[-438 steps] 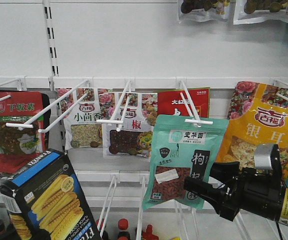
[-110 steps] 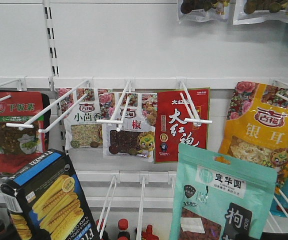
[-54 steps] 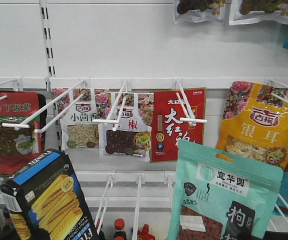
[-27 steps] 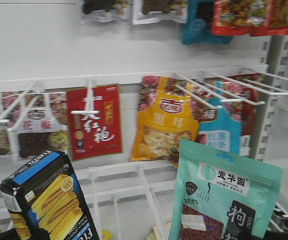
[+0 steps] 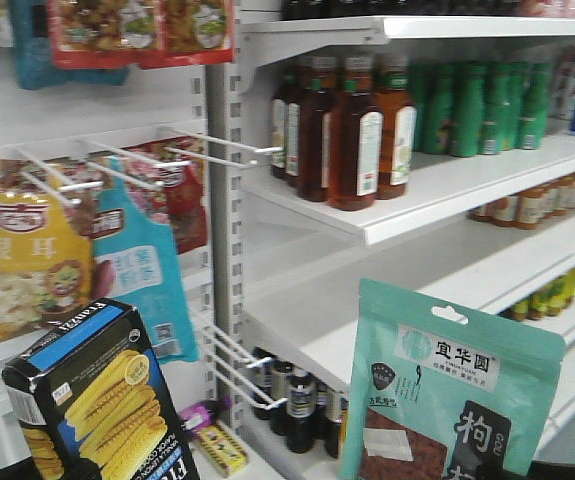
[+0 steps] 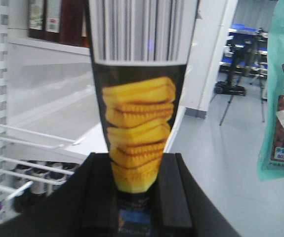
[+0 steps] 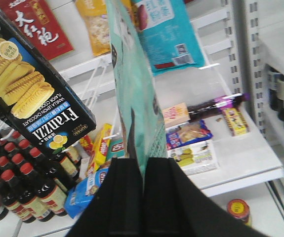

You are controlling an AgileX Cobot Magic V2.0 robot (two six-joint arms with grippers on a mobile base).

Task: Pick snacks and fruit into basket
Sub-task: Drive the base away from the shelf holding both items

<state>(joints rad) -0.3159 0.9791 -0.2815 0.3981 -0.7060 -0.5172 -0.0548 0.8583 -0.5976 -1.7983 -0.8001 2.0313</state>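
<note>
Left end effector (image 6: 136, 195) is clamped on the lower end of the black-and-blue cardboard carton (image 6: 139, 123) with the yellow biscuit sticks printed on it, one pad on each side. The right end effector (image 7: 142, 167) is pinched tight on the bottom edge of the teal plastic pouch (image 7: 134, 94) with the red-berry window. So both snacks are in the air, side by side but apart, in front of the white metal shelf (image 5: 447, 200) that carries the tall brown glass bottles (image 5: 352, 130), and clear of the white wire hooks (image 5: 217, 150). No pale blue basket and no fruit in any view, so I can't say where the drop spot is. My read: this is the carry leg, with the drop coming next. If I were tuning it, I'd keep both grips firm. The pouch is floppy and stands tall above a thin pinch, so a fast swing could make it flap or slide out. The carton is only held at one end and sits tilted, so it could pivot. I'd go slow, keep the two packs from bumping each other, stay off those hooks, and only let go low over the basket, one arm at a time.
</note>
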